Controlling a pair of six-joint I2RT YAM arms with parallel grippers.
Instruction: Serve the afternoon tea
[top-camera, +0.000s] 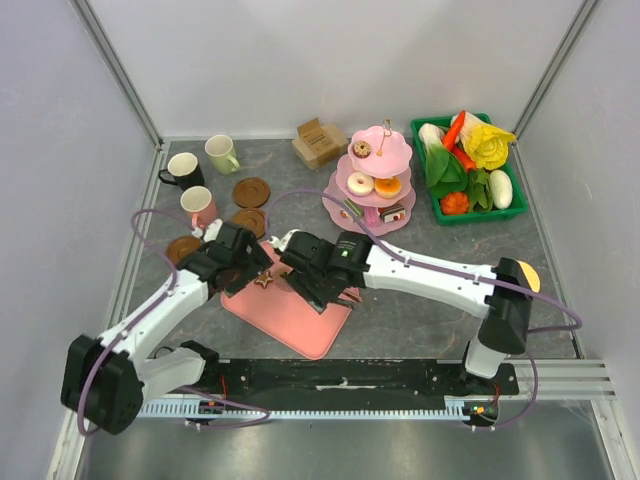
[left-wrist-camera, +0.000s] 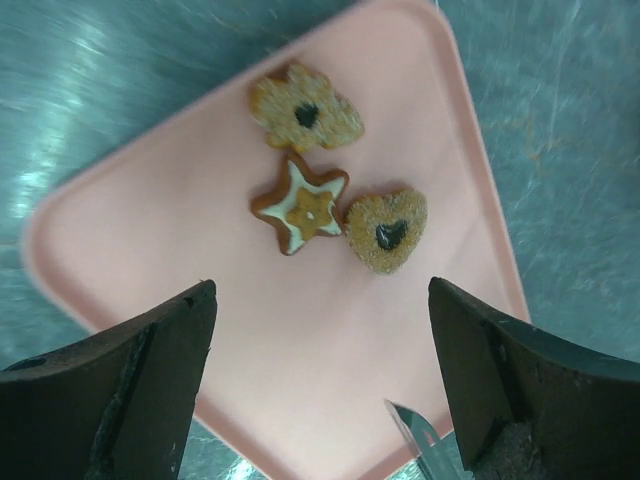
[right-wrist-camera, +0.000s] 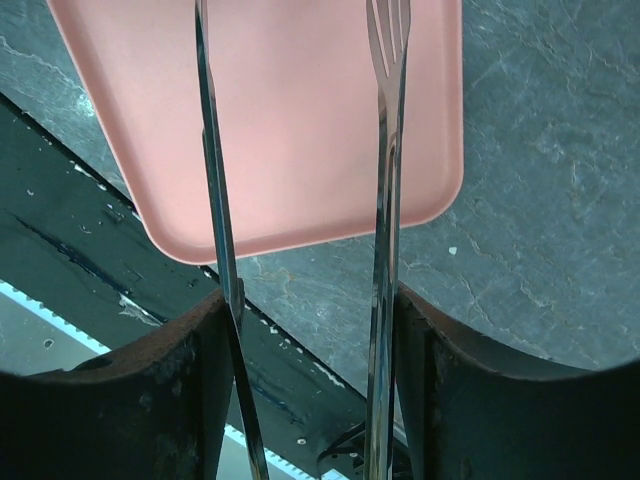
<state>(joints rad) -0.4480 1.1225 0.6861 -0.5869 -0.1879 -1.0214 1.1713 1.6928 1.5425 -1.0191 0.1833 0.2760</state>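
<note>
Three cookies lie on the flat pink tray (left-wrist-camera: 400, 90): a flower cookie (left-wrist-camera: 305, 108), a star cookie (left-wrist-camera: 303, 207) and a heart cookie (left-wrist-camera: 388, 232). My left gripper (left-wrist-camera: 320, 290) hovers open just above the tray, near the cookies, with nothing between its fingers. My right gripper (right-wrist-camera: 310, 300) holds metal tongs (right-wrist-camera: 385, 150), whose two arms stand apart over the tray's near corner with nothing between them. In the top view both grippers (top-camera: 240, 265) (top-camera: 312, 282) meet over the tray. The black mug (top-camera: 183, 170), pale green mug (top-camera: 221, 153) and pink mug (top-camera: 198, 205) stand at the back left beside brown coasters (top-camera: 251, 191).
A pink tiered stand (top-camera: 345, 192) with pastries stands behind the tray. A green basket (top-camera: 448, 218) of toy vegetables is at the back right, a small cardboard box (top-camera: 318, 142) at the back. A tong tip (left-wrist-camera: 415, 435) shows by my left gripper's right finger.
</note>
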